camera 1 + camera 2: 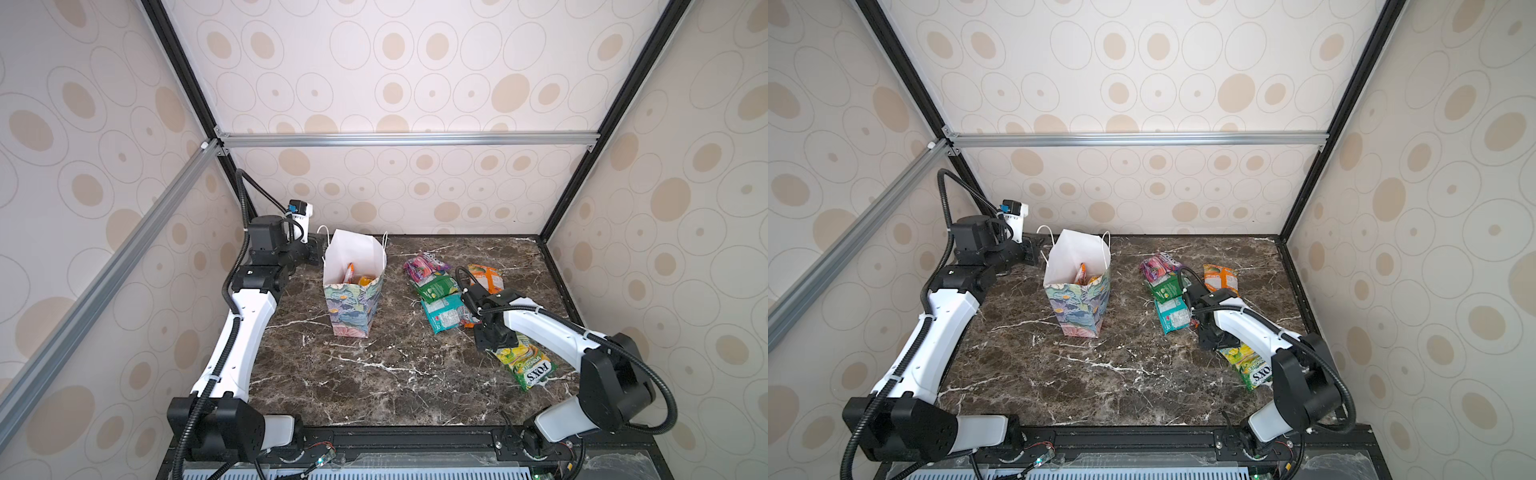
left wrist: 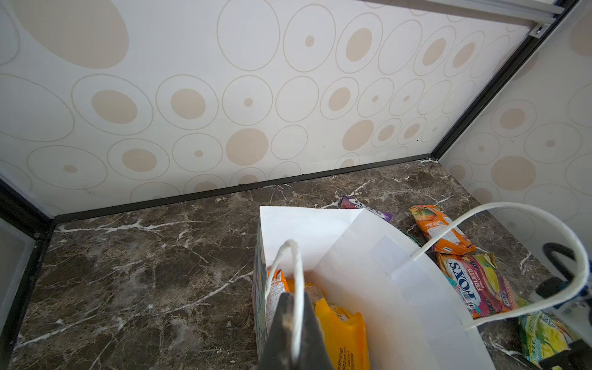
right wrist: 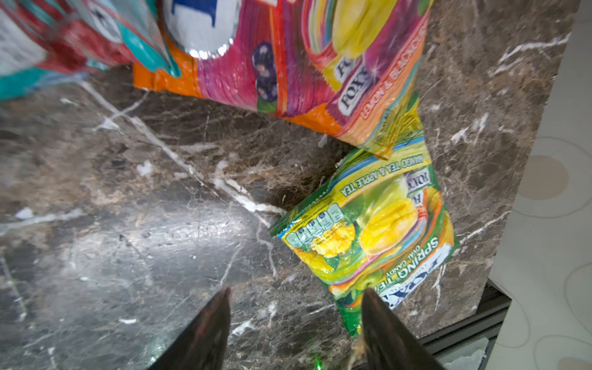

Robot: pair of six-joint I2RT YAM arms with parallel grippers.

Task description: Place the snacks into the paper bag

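Because it bears everything else, table [image 1: 374, 386]: dark veined marble, bare in front of the bag.
Paper bag [image 1: 352, 307]: upright, left of centre, mouth open and white inside showing; an orange and a yellow packet [image 2: 342, 330] already lie in it.
Loose snacks: clustered on the table right of the bag and well apart from it: pink-purple [image 1: 424, 266], green [image 1: 438, 286], teal [image 1: 444, 313], orange [image 1: 486, 276] and a multicolour fruits packet [image 3: 288, 64].
Green-yellow packet [image 3: 368, 230]: flat near the front right; a corner of the fruits packet overlaps its far end.
Step in hand: by my reading, lining up to pick the green-yellow packet.
Right gripper [image 3: 296, 293]: jaws spread, nothing between them, over bare marble; one finger just overlaps the packet's near edge.
How to do it well: shift sideways until that near edge sits between the fingers, then bite well in. The film looks slippery, and the fruits packet may drag along.
Left gripper [image 2: 296, 304]: pressed together, pinching the bag's cord handle [image 2: 298, 262]; best held steady so the mouth stays wide.
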